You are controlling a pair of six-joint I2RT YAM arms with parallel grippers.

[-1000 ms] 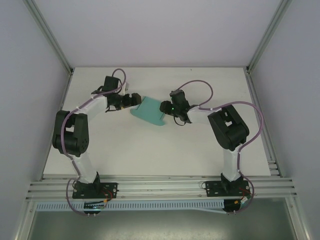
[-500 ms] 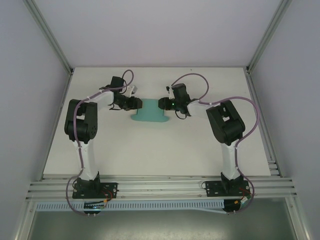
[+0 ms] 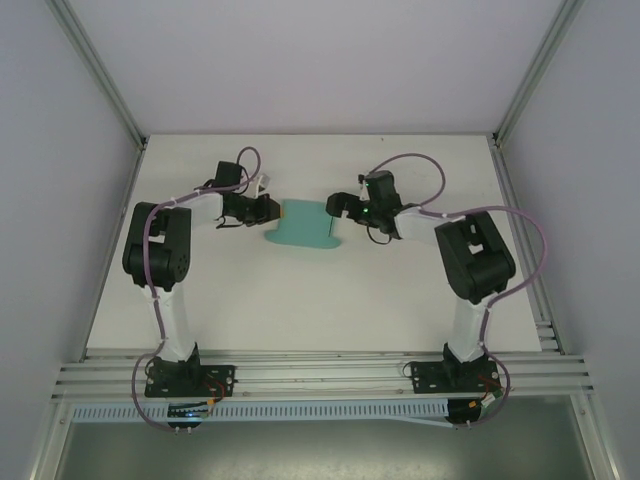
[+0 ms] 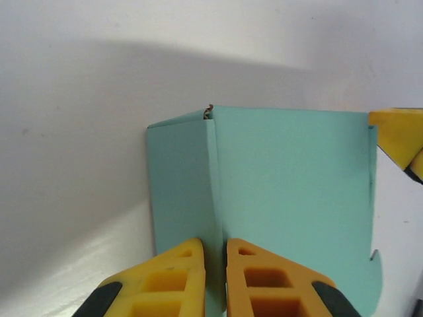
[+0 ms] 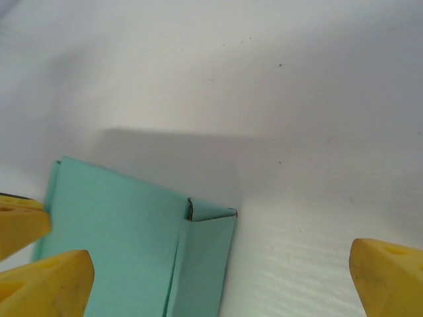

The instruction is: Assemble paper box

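Note:
The teal-green paper box (image 3: pixel 303 226) lies partly folded on the white table, between the two arms. My left gripper (image 3: pixel 272 211) is at its left edge. In the left wrist view that gripper (image 4: pixel 215 247) is shut on a raised crease of the paper box (image 4: pixel 291 191). My right gripper (image 3: pixel 335 205) stands open at the box's far right corner. In the right wrist view its jaws (image 5: pixel 221 254) are spread wide around a folded side flap of the box (image 5: pixel 119 251), touching nothing. One right fingertip (image 4: pixel 395 132) shows past the box's far edge.
The white table (image 3: pixel 300 300) stretches bare toward the near edge. An aluminium rail (image 3: pixel 320 370) carries both arm bases. Grey walls close in the left and right sides.
The box has swung from tilted to square between the arms. The right gripper has let go and drawn back to the right. The left gripper has closed on its edge.

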